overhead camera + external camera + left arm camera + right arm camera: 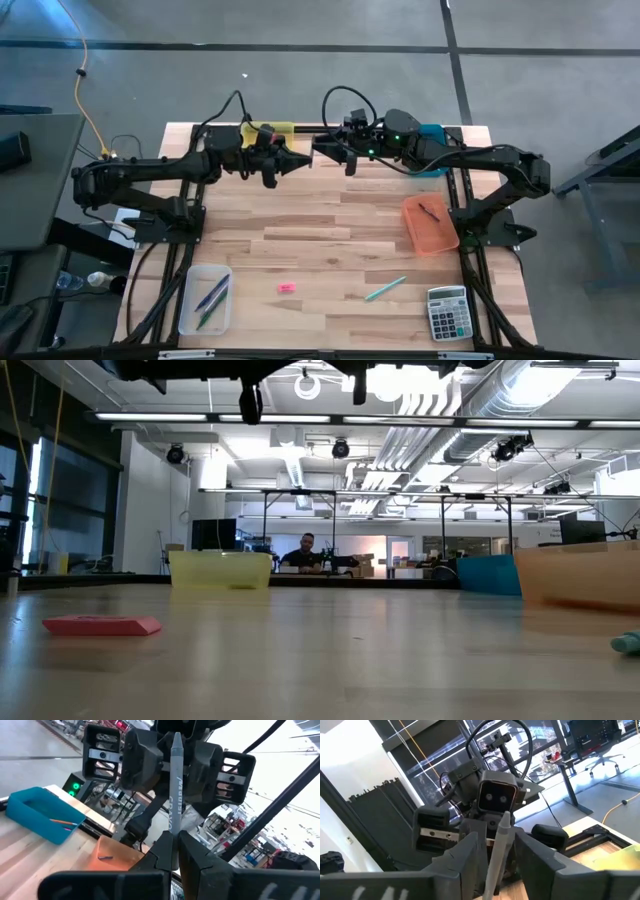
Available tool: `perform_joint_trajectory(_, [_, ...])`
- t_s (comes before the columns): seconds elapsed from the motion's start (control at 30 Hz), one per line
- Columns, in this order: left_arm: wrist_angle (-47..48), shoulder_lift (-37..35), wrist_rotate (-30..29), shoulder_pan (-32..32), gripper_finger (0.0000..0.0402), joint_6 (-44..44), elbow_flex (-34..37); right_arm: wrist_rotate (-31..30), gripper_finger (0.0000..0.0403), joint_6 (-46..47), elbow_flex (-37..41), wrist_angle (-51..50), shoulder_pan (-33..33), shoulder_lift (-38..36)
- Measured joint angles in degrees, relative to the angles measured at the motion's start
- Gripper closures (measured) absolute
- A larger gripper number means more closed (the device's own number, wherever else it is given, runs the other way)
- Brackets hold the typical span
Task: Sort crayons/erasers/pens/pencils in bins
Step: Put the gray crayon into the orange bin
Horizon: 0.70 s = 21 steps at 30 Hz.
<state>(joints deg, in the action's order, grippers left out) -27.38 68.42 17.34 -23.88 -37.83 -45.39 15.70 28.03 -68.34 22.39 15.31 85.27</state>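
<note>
**Step in hand.** A grey crayon [174, 790] is being passed from arm to arm in the air above the far edge of the desk [330, 225], between the yellow bin [272, 129] and the teal bin [436, 134].
- The left tool [172, 842] is closed on the lower end of the crayon and presents it point-first.
- The right tool [496, 845] faces it. Its fingers stand on either side of the shaft with a gap on each side, so it is open around the crayon and not clamped on it.

**Next move (judgement).**
- Close the right tool fully on the shaft before the left tool lets go, or the crayon may drop.
- Keep the two tools in line during the exchange.
- Carry the crayon to its bin. Which bin takes crayons cannot be told.

**Remaining work (judgement).** A pink eraser [286, 288] and a teal stick [385, 289] lie loose near the near edge, so the sort is unfinished.

**What each view gives.**
- High view: the layout only. The orange bin [430, 225] is at the right edge, the clear bin [205, 298] by the near-left corner and the calculator [447, 312] by the near-right corner. The crayon cannot be made out here.
- Wrist views: the only views that show the grip and the gap.
- Low view: the eraser lying flat on the desk. The tools are above its field.
</note>
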Motion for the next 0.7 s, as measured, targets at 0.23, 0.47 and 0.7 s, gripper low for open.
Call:
perform_joint_trajectory(0.23, [-0.6, 0.0, -0.5, 0.5, 0.0401, -0.5, 0.0, 0.7, 0.0321, 2.9, 0.0, -0.3, 0.0, 0.0])
perform_joint_trajectory(0.47, [-2.2, 0.0, -2.0, 0.7, 0.0401, -2.1, 0.0, 0.8, 0.0325, 3.0, 0.0, -0.5, 0.0, 0.0])
perform_joint_trajectory(0.7, [-2.3, 0.0, -2.6, 1.5, 0.0401, -4.1, -0.1, 0.8, 0.0331, 4.1, 0.0, -0.4, 0.0, 0.0])
